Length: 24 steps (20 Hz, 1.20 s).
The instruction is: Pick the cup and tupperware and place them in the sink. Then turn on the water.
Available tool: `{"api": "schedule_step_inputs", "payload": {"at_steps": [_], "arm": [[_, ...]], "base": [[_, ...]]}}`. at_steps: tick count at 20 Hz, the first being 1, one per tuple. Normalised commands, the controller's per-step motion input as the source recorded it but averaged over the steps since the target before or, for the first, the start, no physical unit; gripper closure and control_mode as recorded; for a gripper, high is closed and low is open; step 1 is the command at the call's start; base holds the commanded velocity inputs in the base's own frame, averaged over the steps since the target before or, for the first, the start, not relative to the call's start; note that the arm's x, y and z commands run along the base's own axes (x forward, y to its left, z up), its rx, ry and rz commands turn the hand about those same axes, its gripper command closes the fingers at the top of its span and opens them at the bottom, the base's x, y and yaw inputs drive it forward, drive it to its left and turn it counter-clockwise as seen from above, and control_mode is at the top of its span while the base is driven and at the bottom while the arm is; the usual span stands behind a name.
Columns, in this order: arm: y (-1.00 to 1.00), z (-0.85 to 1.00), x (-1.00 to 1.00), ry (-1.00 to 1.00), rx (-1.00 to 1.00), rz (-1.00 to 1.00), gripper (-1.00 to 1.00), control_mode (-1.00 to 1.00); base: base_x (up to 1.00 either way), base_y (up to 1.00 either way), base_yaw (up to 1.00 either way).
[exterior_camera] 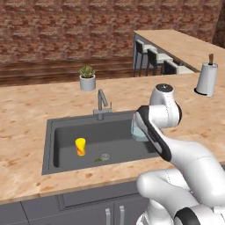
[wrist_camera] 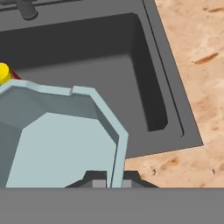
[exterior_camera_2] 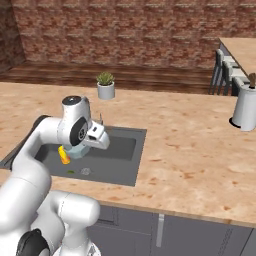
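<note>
we see the gripper (wrist_camera: 108, 181) clamped narrowly on 1 wall of the tupperware (wrist_camera: 61, 140), the 2 fingers pinching its rim from either side; a thin wall leaves little else to grasp. the container hangs over the right end of the sink (exterior_camera: 50, 145), above the basin and not yet resting on its floor as far as we can judge, so that opening the jaws would drop it inside rather than on the counter (exterior_camera: 26, 105). the cup (exterior_camera: 80, 146) stands upright on the sink floor toward the left, well apart from the container, so that half of the placing looks done. the faucet (exterior_camera: 102, 103) rises behind the basin and no water runs from it; we judge that turning it on comes last.
</note>
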Motion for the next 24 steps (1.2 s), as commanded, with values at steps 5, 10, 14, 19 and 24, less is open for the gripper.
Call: {"api": "schedule_step_inputs", "payload": {"at_steps": [5,10,14,19,24], "arm": [[0.00,-0.26,0.15,0.00,0.00,0.00,1.00,-1.00],[0.00,-0.20,0.17,0.00,0.00,0.00,1.00,-1.00],[0.00,-0.19,0.17,0.00,0.00,0.00,1.00,-1.00],[0.02,-0.17,0.45,0.00,0.00,-0.02,1.00,-1.00],[0.00,-0.25,0.26,0.00,0.00,0.00,1.00,-1.00]], "base": [[0.00,0.00,0.00],[0.00,0.00,0.00],[0.00,0.00,0.00],[0.00,0.00,0.00],[0.00,0.00,0.00]]}}
